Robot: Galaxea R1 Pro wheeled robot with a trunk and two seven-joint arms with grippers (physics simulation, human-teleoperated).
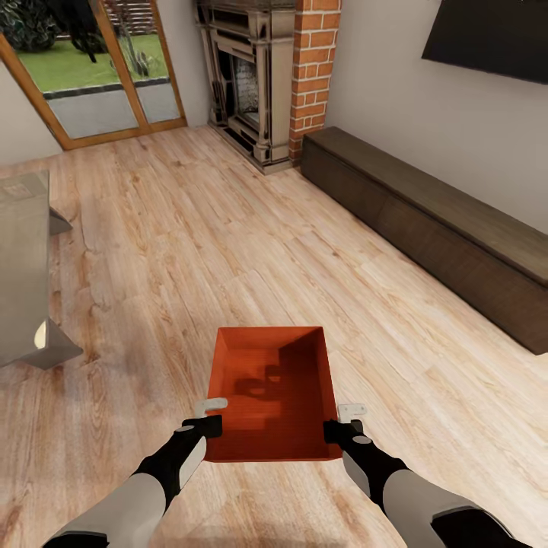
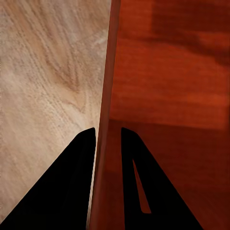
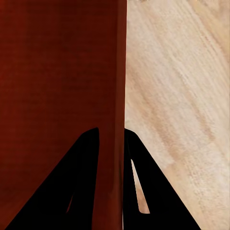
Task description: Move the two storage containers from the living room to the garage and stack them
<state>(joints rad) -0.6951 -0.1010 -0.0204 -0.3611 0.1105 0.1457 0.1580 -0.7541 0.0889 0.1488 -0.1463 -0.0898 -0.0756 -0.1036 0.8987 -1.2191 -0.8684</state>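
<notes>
One red-orange open-topped storage container (image 1: 274,392) hangs low in front of me over the living room's wood plank floor, held by both arms. My left gripper (image 1: 211,425) is shut on its left wall, one finger inside and one outside; the left wrist view shows that wall (image 2: 108,96) between the black fingers. My right gripper (image 1: 337,431) is shut on the right wall (image 3: 120,96) in the same way. The container is empty, with arm shadows on its bottom.
A brick fireplace (image 1: 266,76) stands at the far wall. A long dark low cabinet (image 1: 434,221) runs along the right wall under a black panel (image 1: 495,34). A grey low table (image 1: 27,266) sits at the left. A glass door (image 1: 99,68) opens onto grass.
</notes>
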